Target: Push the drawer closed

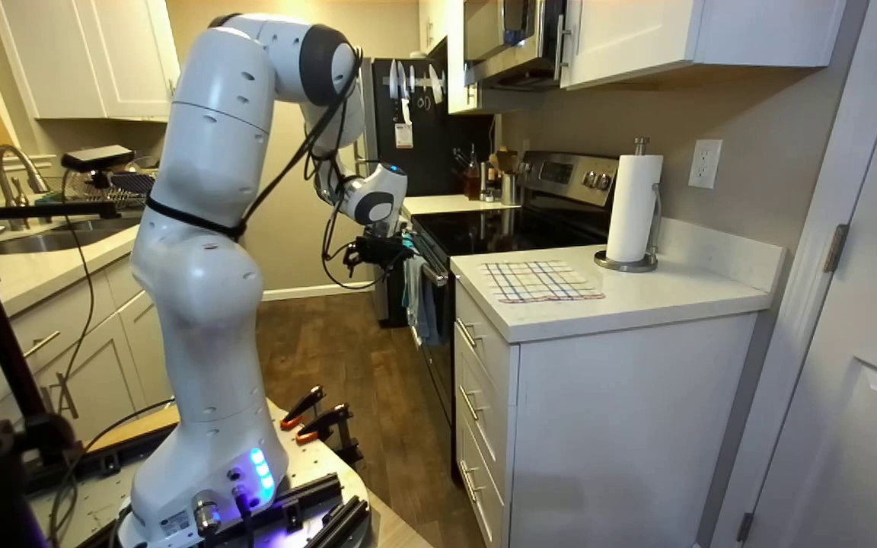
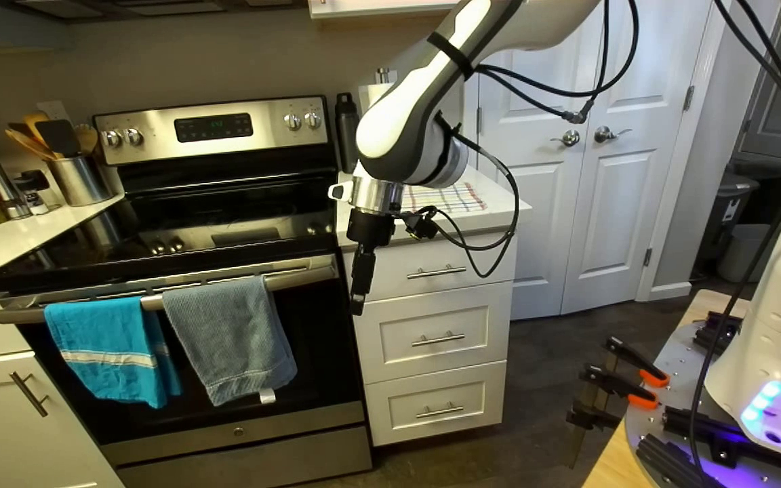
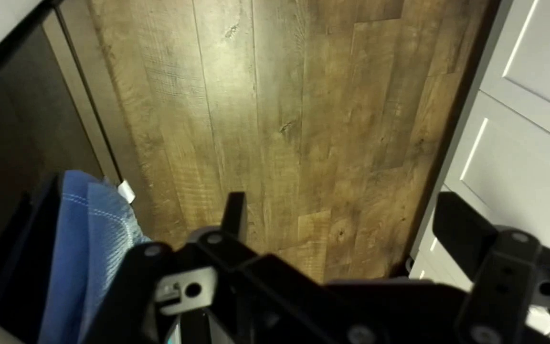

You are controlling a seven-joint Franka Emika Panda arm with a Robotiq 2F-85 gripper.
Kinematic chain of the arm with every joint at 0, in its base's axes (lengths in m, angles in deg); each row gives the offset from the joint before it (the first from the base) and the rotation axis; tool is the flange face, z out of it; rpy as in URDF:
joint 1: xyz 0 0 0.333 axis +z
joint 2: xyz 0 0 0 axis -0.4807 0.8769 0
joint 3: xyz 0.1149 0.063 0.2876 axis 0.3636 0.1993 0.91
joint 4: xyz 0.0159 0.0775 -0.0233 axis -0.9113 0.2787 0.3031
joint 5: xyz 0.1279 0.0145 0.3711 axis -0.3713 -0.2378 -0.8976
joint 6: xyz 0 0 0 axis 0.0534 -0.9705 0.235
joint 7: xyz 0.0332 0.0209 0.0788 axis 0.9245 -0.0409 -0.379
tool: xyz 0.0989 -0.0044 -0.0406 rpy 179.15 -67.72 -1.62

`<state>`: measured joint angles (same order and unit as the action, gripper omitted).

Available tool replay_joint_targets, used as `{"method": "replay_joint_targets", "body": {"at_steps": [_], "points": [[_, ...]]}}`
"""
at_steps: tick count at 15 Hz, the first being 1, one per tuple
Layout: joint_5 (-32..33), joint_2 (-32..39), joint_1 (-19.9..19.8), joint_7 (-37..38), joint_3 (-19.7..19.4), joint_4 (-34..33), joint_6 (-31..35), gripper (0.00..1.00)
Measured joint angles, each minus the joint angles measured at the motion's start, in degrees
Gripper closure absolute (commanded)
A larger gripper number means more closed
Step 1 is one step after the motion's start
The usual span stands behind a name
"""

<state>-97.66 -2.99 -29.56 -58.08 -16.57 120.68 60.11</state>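
Note:
The drawer [image 2: 458, 261] is the topmost, flat white front of the white cabinet beside the oven, with a horizontal metal handle. It also shows edge-on in an exterior view [image 1: 490, 335]. Its front looks about flush with the lower fronts, and no wooden sides show. My gripper [image 2: 358, 305] points down, in front of the seam between oven and cabinet in that view; how far it stands from the drawer is hard to tell. In the wrist view my gripper [image 3: 339, 215] has its fingers wide apart, with only floor between them. It is open and empty.
The oven's handle bar [image 2: 153, 301] carries a blue towel [image 2: 102, 346] and a grey towel [image 2: 228, 339]. The counter [image 1: 515, 323] above the drawer holds a checked cloth [image 1: 537, 281] and a paper towel roll [image 1: 634, 209]. White cabinet fronts [image 3: 533, 157] show at the right of the wrist view.

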Motion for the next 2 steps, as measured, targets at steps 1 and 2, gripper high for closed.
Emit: {"method": "replay_joint_targets", "body": {"at_steps": [1, 2], "points": [[-1.2, -0.1, 0.1, -0.2, 0.4, 0.4, -0.1, 0.0], [-2.0, -0.3, 0.3, -0.3, 0.6, 0.8, -0.3, 0.0]]}}
